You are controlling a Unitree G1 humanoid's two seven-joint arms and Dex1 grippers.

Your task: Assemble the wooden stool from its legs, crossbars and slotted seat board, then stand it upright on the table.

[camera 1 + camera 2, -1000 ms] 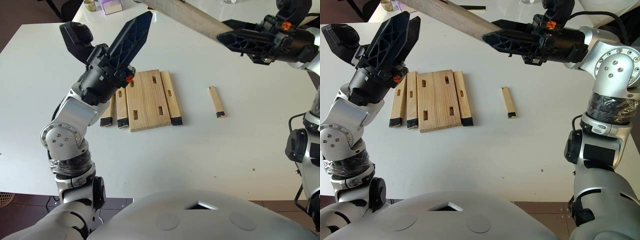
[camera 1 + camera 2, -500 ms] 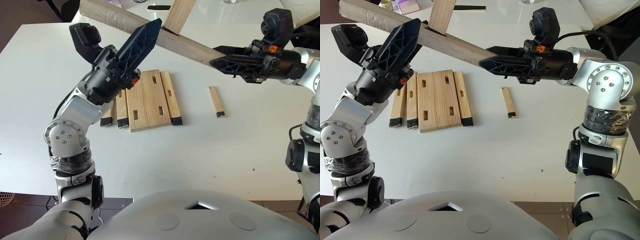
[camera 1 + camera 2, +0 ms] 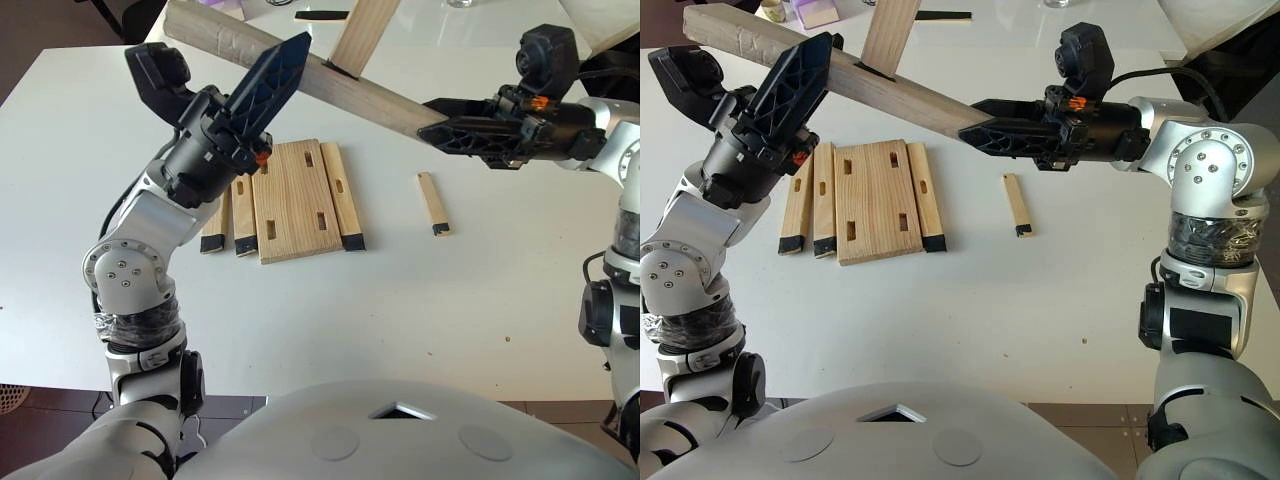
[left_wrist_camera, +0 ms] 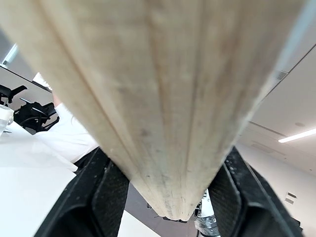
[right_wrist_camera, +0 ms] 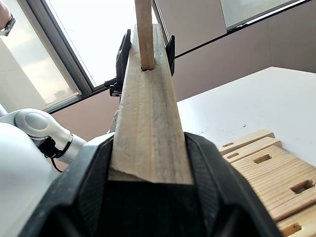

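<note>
A long wooden leg [image 3: 360, 95] hangs slanted in the air above the table, with a crossbar [image 3: 362, 30] stuck upright in its slot. My right gripper [image 3: 440, 120] is shut on the leg's lower right end. My left gripper [image 3: 290, 55] is shut on its upper left part, and its fingers [image 4: 94, 197] flank the wood [image 4: 158, 98]. On the table [image 3: 400, 300] below lies the slotted seat board [image 3: 293, 198]. Two slotted pieces [image 3: 228, 218] lie at its left side and one slotted piece [image 3: 343, 195] at its right. A short crossbar [image 3: 433, 203] lies apart to the right.
At the table's far edge stand a purple box [image 3: 820, 10] and a small jar [image 3: 770, 10], with a dark-tipped stick [image 3: 322, 15] near them. The table's front half is bare white surface.
The right gripper lowered the leg toward the left arm, bringing the crossbar into view. The left gripper stayed in place and closed partway on the leg's far part.
</note>
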